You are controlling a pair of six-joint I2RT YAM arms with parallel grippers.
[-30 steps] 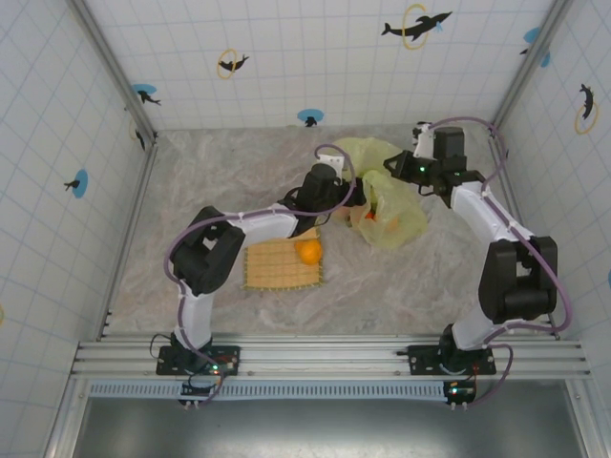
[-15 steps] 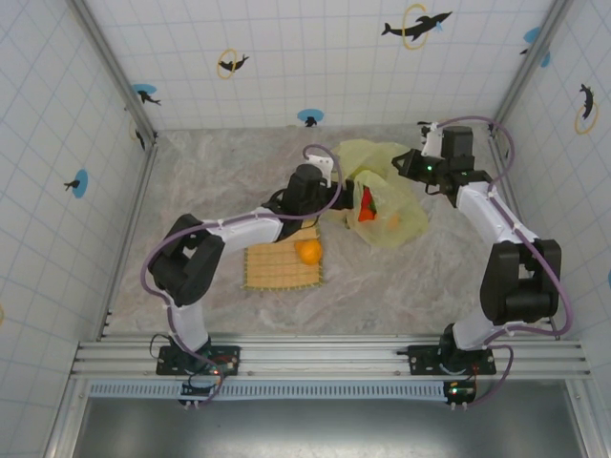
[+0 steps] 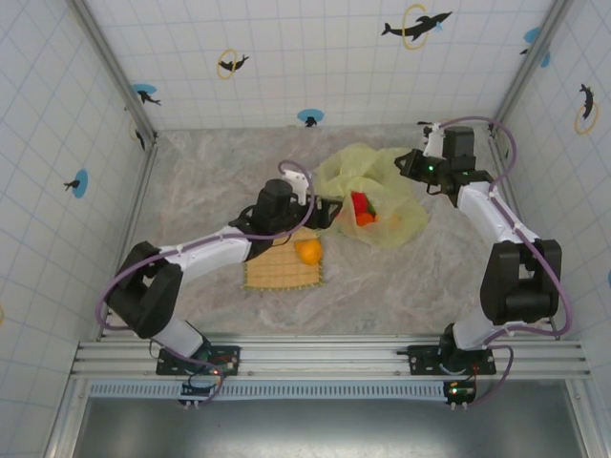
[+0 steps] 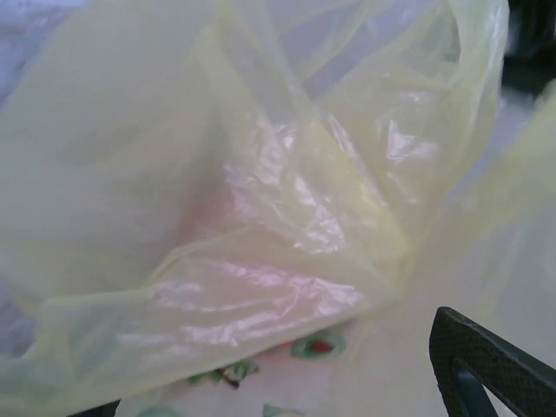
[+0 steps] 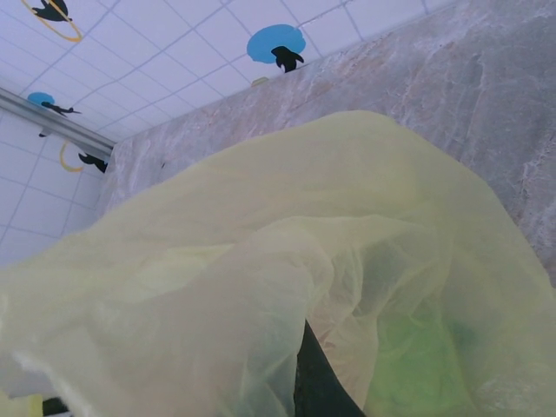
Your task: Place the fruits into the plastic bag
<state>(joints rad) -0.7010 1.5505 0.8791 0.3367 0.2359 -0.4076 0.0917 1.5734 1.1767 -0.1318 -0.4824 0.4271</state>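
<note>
- In the top view the left gripper (image 3: 327, 212) sits just left of centre, at the left lip of the plastic bag (image 3: 393, 221). Its jaws are spread wide with nothing between them. In the left wrist view one dark finger (image 4: 486, 369) shows at the lower right, and crinkled yellow-green film lies ahead.
- Below that claw in the frame and slightly to its left, an orange (image 3: 307, 251) rests on the upper right corner of the woven mat (image 3: 272, 272). It is the one fruit I can see outside the bag.
- The coming move turns on this: the orange is near the left claw, on its bottom-of-frame side, and well apart from the right arm. So the left arm looks like the one to fetch it. The fruit is round, so no axis needs matching.
- Right of centre the bag's mouth faces left, with a red fruit (image 3: 361, 203) inside.
- At the upper right, the right gripper (image 3: 405, 166) has its jaws pressed together, apparently pinching the bag's raised rim. In the right wrist view the film drapes over it.
</note>
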